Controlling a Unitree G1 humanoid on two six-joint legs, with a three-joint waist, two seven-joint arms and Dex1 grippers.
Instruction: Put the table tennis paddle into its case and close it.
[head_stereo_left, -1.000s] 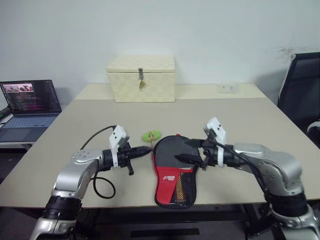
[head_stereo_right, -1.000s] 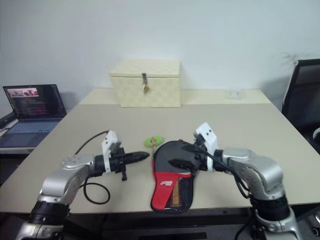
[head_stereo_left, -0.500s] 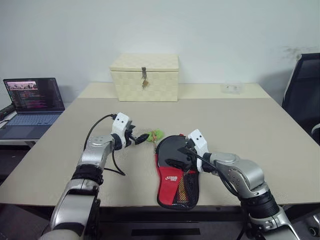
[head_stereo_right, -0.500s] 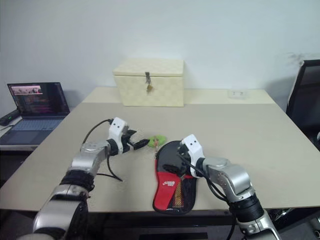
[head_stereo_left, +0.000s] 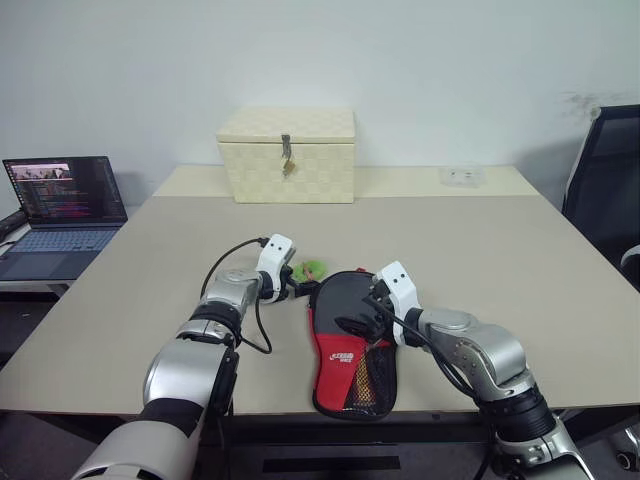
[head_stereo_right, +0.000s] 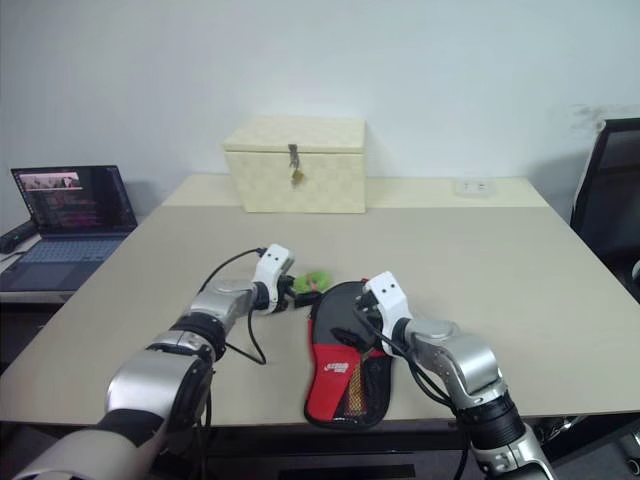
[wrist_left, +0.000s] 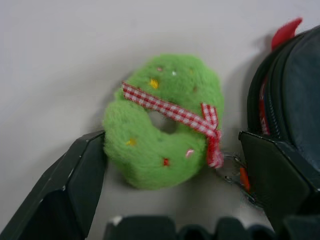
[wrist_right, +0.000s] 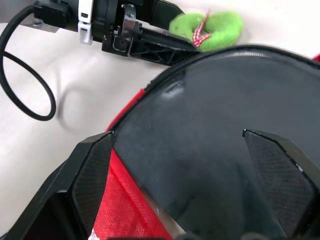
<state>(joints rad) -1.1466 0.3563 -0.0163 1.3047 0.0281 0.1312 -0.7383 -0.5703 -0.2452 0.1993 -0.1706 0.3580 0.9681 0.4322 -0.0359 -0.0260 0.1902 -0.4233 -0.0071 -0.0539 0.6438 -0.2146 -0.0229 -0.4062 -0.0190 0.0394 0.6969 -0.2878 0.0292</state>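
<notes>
Beige table (head_stereo_left: 520, 250), laptop (head_stereo_left: 62, 208), white wall (head_stereo_left: 400, 60)

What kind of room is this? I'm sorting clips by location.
Probably an office or lab: a large beige table, an open laptop on a side desk, and a black office chair against a plain white wall.

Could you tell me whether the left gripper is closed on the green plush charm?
No, the left gripper is open, its fingers on either side of the green plush charm.
</notes>
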